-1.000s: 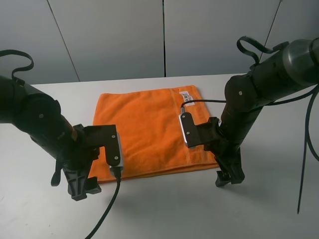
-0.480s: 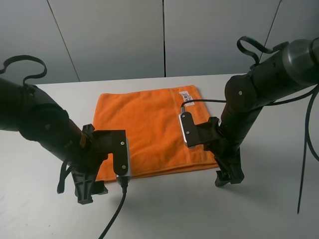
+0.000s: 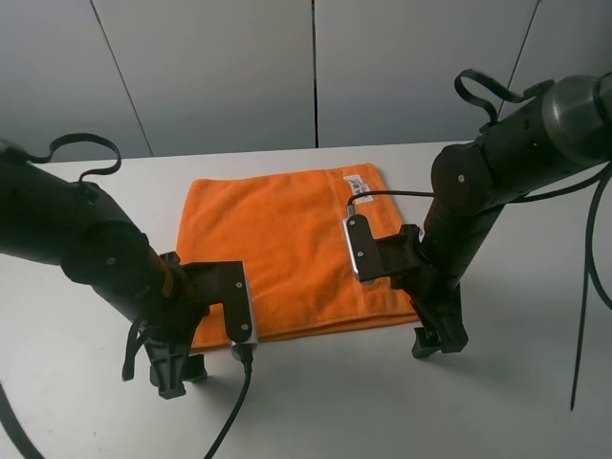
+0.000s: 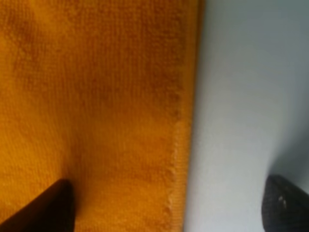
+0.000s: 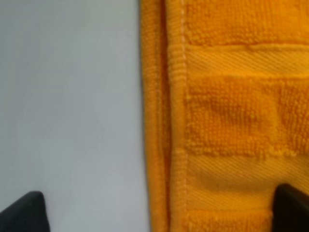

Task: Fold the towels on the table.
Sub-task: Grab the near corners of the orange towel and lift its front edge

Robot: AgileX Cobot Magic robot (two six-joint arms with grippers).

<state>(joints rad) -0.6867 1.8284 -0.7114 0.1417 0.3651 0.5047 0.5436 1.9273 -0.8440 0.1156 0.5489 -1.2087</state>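
Lying flat on the white table [image 3: 516, 392], the orange towel [image 3: 287, 239] is occupying the middle of the scene, with its small white label [image 3: 360, 181] sitting at the far right corner. The left gripper [image 3: 174, 375] is pointing straight down at the towel's near left corner, and its jaws are standing wide apart with nothing between them but cloth and tabletop. Seen from the left wrist, one dark finger [image 4: 46, 210] is hanging over the orange terry while the other [image 4: 287, 205] is hanging over bare table, so the towel's hemmed edge is running between them. The right gripper [image 3: 435, 339] is pointing down at the near right corner, its jaws likewise spread wide and holding nothing. From the right wrist, the hem and the flat woven band [image 5: 231, 60] are lying between its fingers, one tip over the table and one over the towel. Whether any fingertip is actually touching the surface I cannot tell. Black cables [image 3: 225, 421] are trailing from both wrist cameras, and grey wall panels [image 3: 229, 67] are standing beyond the far edge of the table.
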